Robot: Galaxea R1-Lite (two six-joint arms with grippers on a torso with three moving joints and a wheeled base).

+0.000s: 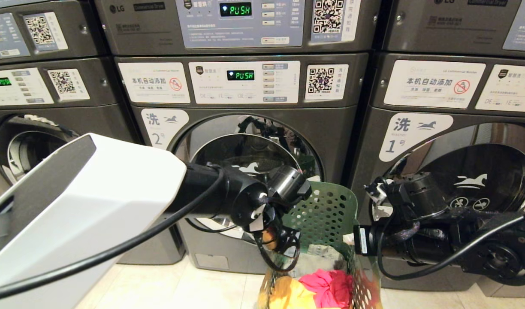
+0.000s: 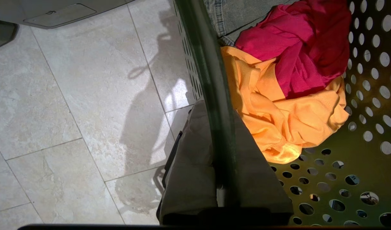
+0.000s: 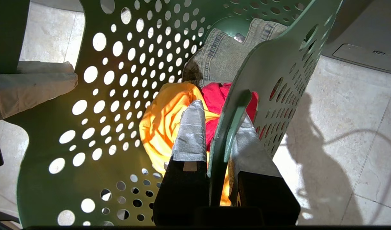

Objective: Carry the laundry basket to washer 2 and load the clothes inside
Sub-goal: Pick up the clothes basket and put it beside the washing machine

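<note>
The green perforated laundry basket [image 1: 327, 210] hangs between my two arms right in front of washer 2 [image 1: 331, 128], whose round glass door [image 1: 254, 150] with the horse logo looks closed. My left gripper [image 1: 283, 242] is shut on the basket's left rim [image 2: 214, 95], one finger inside and one outside. On the opposite wall, my right gripper [image 1: 357, 240] is shut on the rim [image 3: 227, 127] in the same way. Inside lie the clothes: a yellow piece [image 2: 291, 118], a pink-red one [image 2: 294, 48] and a grey denim one [image 3: 218, 57].
Washer 1 [image 1: 417, 137] stands to the right, and another alike washer [image 1: 31, 141] to the left with its door showing. Dryers [image 1: 241, 21] are stacked above. Pale floor tiles [image 2: 71, 111] lie under and beside the basket.
</note>
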